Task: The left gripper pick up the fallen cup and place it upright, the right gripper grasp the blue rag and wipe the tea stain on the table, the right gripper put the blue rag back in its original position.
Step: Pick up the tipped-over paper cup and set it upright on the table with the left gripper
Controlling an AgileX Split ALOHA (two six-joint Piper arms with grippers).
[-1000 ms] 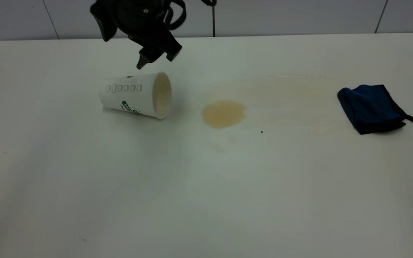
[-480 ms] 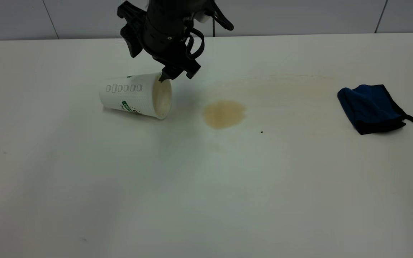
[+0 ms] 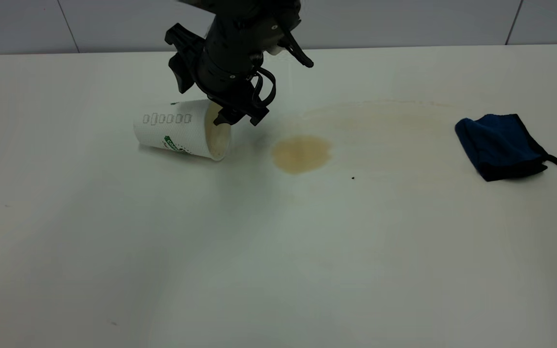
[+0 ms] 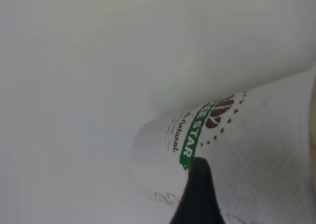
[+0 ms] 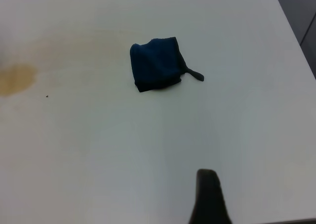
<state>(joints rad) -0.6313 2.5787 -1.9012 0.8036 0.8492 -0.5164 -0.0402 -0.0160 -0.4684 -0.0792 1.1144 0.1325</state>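
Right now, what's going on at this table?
The left gripper is at the mouth of the cup, which lies on its side on the table; one finger sits in front of the rim, no grasp visible yet. The tea stain is unwiped beside the cup. The rag lies untouched at the right. The right arm is out of the exterior view, its wrist camera looking down at the rag from a distance.

My left gripper (image 3: 236,117) now comes lower than before and moves from behind the cup (image 3: 182,128) to its open mouth, so one black fingertip (image 3: 223,118) now sits at the upper rim.
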